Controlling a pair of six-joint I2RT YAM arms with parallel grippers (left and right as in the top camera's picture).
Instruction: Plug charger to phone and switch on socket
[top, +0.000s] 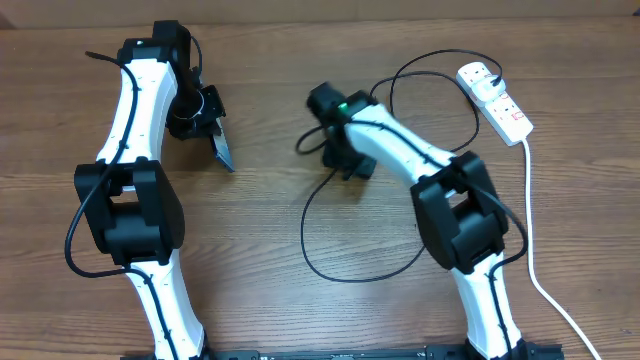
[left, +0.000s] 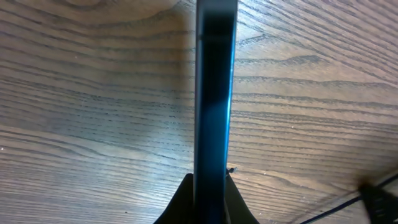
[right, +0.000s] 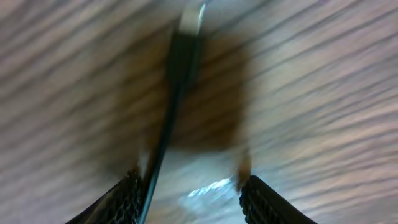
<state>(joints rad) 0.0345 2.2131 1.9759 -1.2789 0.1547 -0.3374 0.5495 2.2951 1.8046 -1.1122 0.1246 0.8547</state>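
The phone (top: 222, 150) is held edge-on above the table, with my left gripper (top: 207, 125) shut on it. In the left wrist view the phone (left: 215, 93) shows as a dark blue upright bar clamped between the fingers (left: 180, 208). The charger's thin black cable (top: 304, 225) loops over the table to a white plug (top: 476, 72) in the socket (top: 500, 105). My right gripper (top: 325, 150) hovers low over the cable's free end. Its jaws (right: 189, 196) stand apart, with the cable (right: 165, 130) lying against the left finger (right: 121, 199) and the connector (right: 185, 46) ahead, blurred.
The socket's thick white lead (top: 528, 210) runs down the right side to the table's front edge. A dark stretch of cable (left: 373, 196) shows at the lower right of the left wrist view. Bare wood lies between the two arms.
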